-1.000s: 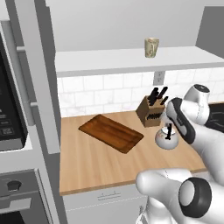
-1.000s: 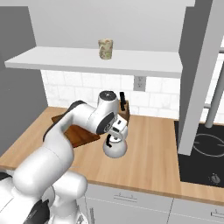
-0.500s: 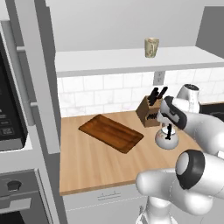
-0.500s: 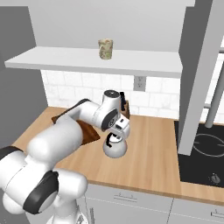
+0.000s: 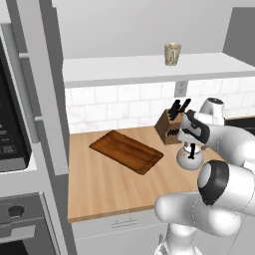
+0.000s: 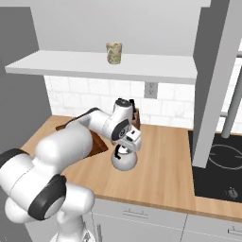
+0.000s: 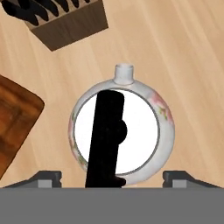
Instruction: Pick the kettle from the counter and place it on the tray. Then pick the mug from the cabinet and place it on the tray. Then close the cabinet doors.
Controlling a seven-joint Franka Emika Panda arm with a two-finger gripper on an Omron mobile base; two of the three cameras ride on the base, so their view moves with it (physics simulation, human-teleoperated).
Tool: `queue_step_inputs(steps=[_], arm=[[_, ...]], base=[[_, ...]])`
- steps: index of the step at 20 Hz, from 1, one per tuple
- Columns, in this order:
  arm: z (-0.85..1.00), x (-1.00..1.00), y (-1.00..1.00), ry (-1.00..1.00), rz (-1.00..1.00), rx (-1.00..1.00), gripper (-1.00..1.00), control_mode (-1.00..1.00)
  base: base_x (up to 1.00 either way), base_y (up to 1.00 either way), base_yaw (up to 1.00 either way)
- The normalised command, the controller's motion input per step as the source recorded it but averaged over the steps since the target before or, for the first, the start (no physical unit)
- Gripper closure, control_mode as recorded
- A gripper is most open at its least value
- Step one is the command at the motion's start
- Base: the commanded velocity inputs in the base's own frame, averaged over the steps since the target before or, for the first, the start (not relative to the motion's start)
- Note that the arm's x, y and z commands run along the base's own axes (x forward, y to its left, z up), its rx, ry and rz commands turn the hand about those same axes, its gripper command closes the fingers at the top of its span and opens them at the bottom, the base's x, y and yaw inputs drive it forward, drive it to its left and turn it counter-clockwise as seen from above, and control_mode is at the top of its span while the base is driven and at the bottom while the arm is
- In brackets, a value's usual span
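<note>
Kettle (image 7: 121, 135) directly below open pincer (image 7: 111, 178).

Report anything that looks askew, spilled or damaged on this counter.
Nothing stands out. The kettle sits upright on the counter beneath the open tool. The tray lies flat at an angle to the counter edge, the knife block stands by the wall, and the mug is upright on the shelf.

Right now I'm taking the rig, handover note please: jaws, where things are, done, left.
Gripper: jaws open, straddling the kettle from above, handle between them, not yet gripped.
Kettle sits on the counter by the knife block.
Tray on the counter, bare.
Mug on the cabinet shelf.
Done: nothing placed.
Left: kettle to tray, mug to tray, close the doors.
</note>
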Motion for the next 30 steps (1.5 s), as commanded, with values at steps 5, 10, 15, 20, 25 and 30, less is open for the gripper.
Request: queue_step_inputs(steps=[5,10,15,20,25,30], arm=[[-0.24,0.0,0.14,0.01,-0.02,0.0,1.0,-1.0],[-0.02,-0.18,0.25,-0.05,-0.01,0.0,1.0,-1.0],[0.07,-0.56,0.6,-0.11,0.0,0.0,1.0,-1.0],[0.24,-0.36,0.87,-0.17,0.0,0.0,1.0,-1.0],[0.38,0.01,0.87,-0.26,0.0,-0.01,1.0,-1.0],[0.22,0.23,0.86,-0.16,0.0,0.0,1.0,-1.0]], base=[[0.0,0.0,0.0],[0.0,0.0,0.0],[0.0,0.0,0.0],[0.0,0.0,0.0],[0.0,0.0,0.0],[0.0,0.0,0.0]])
